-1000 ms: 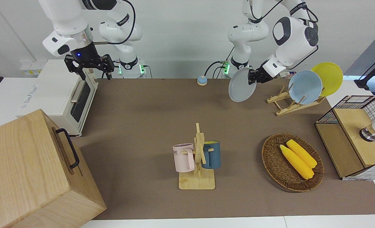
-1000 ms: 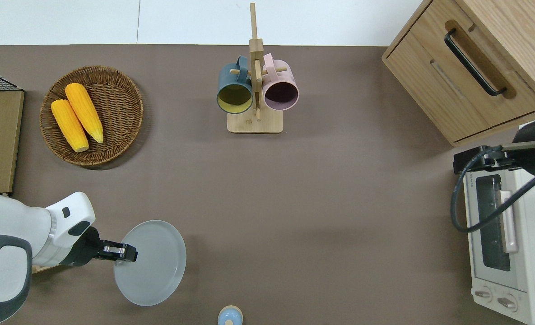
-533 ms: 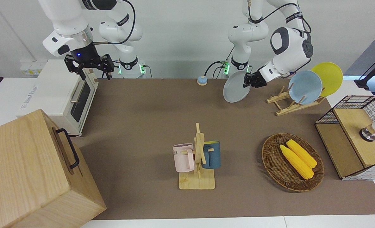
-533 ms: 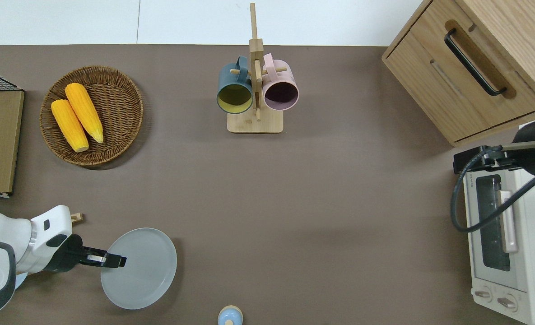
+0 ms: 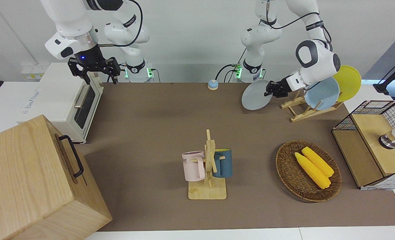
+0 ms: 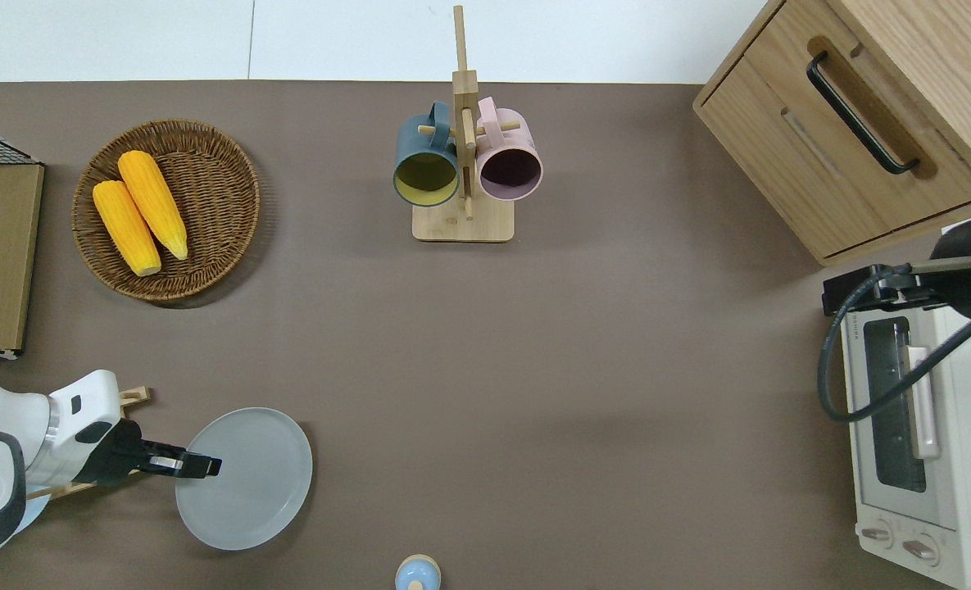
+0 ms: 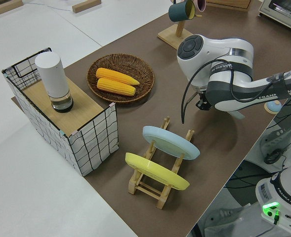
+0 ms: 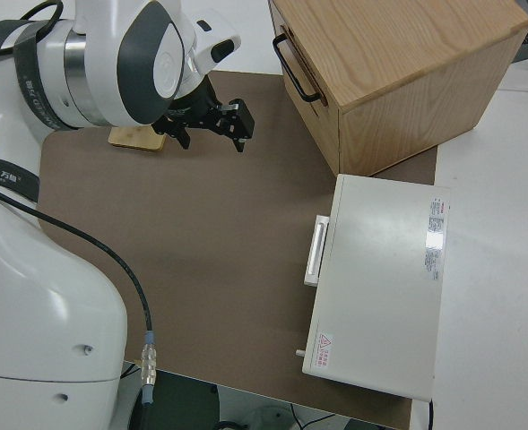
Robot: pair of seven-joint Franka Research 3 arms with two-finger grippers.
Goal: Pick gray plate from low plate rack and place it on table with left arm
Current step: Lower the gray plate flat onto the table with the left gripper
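Note:
My left gripper (image 6: 200, 467) is shut on the rim of the gray plate (image 6: 247, 479), also seen in the front view (image 5: 254, 96). The plate hangs tilted, low over the brown table (image 6: 534, 369), beside the low plate rack (image 5: 302, 112). I cannot tell whether its lower edge touches the mat. The rack (image 7: 157, 190) holds a light blue plate (image 5: 324, 95) and a yellow plate (image 5: 350, 78) in its slots. In the left side view my arm hides the gray plate. My right gripper (image 5: 97, 71) is parked, open and empty.
A blue bell (image 6: 416, 574) sits close to the plate, toward the right arm's end. A wicker basket (image 6: 215, 156) with two corn cobs, a mug stand (image 6: 462, 221) with two mugs, a wooden cabinet (image 6: 854, 123), a toaster oven (image 6: 919, 459) and a wire-sided box (image 5: 367, 140) stand around.
My left gripper has carried the gray plate lower and a little toward the left arm's end of the table, nearer the rack. The right arm has not moved.

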